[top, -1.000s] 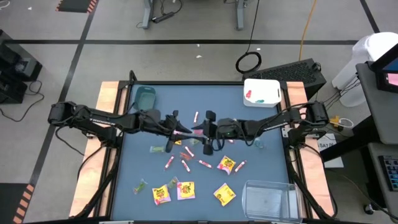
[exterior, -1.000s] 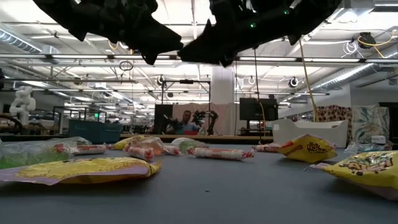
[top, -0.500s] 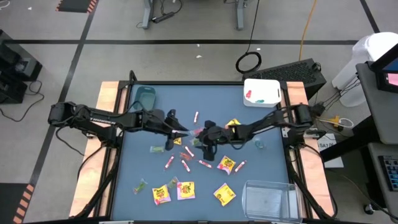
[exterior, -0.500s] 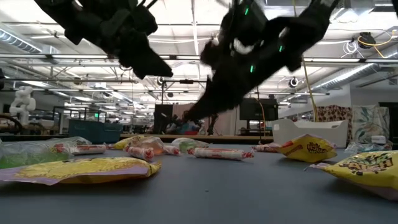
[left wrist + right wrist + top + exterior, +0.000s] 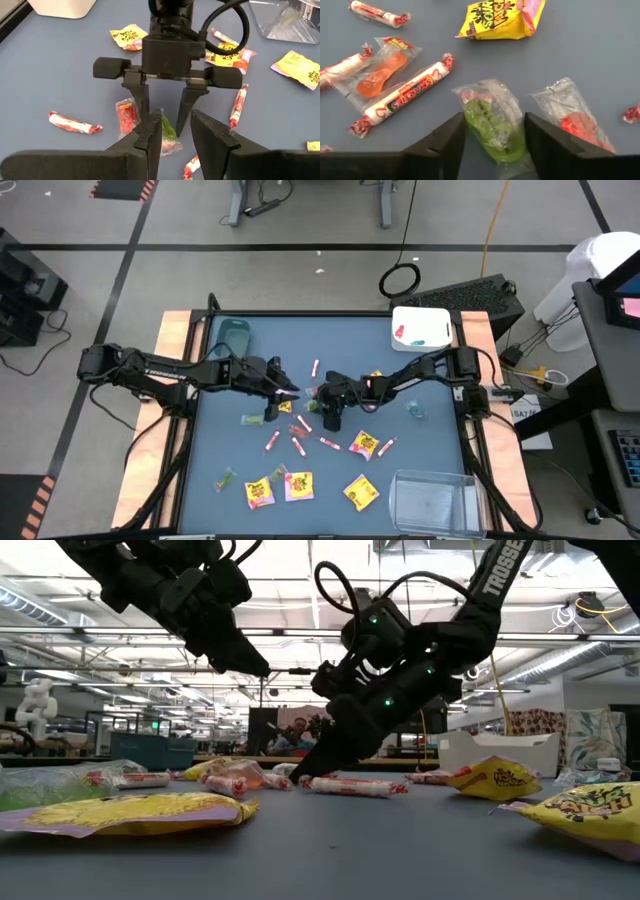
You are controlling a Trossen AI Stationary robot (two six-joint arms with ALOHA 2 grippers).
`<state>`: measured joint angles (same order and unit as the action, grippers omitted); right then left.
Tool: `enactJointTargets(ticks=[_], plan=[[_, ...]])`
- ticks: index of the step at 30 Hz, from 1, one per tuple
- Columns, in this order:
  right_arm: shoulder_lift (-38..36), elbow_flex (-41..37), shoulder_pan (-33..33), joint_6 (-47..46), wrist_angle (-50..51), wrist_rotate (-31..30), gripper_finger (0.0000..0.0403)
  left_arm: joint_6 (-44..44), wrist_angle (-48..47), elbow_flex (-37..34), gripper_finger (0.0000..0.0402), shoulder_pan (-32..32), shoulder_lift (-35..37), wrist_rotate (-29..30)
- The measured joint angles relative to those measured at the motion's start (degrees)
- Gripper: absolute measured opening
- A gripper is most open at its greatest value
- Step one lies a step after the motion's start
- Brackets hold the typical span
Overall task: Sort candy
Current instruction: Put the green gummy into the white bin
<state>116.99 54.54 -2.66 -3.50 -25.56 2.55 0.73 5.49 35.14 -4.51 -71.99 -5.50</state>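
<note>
Candy lies scattered on the blue table: yellow packets [image 5: 362, 492], pink-white sticks [image 5: 402, 100] and clear-wrapped pieces. My right gripper [image 5: 495, 120] is open and low at the table's middle [image 5: 328, 405], tipped down. Its fingers stand on either side of a clear-wrapped green piece [image 5: 495, 127], which lies flat on the table [image 5: 167, 132]. My left gripper [image 5: 292, 392] is open and empty. It hangs above the table [image 5: 250, 660] just left of the right one and faces it [image 5: 175, 122]. My right gripper comes at the green piece from above, slanting toward the table's left, with one finger [image 5: 445, 142] on each side of the clear wrapper [image 5: 470, 97]. The piece lies on the table. Whether the fingers touch the wrapper, I cannot tell.
A red clear-wrapped piece [image 5: 572, 125], an orange one [image 5: 380, 75] and a yellow packet [image 5: 502, 20] lie close around the right gripper. A teal bin [image 5: 235, 335] sits far left. A white bin [image 5: 420, 327] sits far right. A clear bin [image 5: 432, 498] sits near right.
My right gripper has come down from well above the candy to the table top, tipping its fingers downward until they stand around the green piece. My left gripper has stayed raised near the middle. No candy has visibly moved.
</note>
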Motion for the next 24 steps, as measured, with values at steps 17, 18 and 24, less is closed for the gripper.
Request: enactJointTargets(ticks=[17,18,24], plan=[[-9.44,-0.11,0.14,1.81,9.02,2.54,0.0036,-6.14,0.03,0.0,0.0109,-0.09,0.0,5.4],[-11.04,-0.11,0.14,1.98,10.91,3.93,0.0037,-6.42,0.08,0.0,0.0109,-0.17,0.0,6.01],[-22.71,-0.11,0.15,4.21,20.7,6.58,0.0049,-7.26,0.08,0.0,0.0109,-0.68,0.0,6.97]])
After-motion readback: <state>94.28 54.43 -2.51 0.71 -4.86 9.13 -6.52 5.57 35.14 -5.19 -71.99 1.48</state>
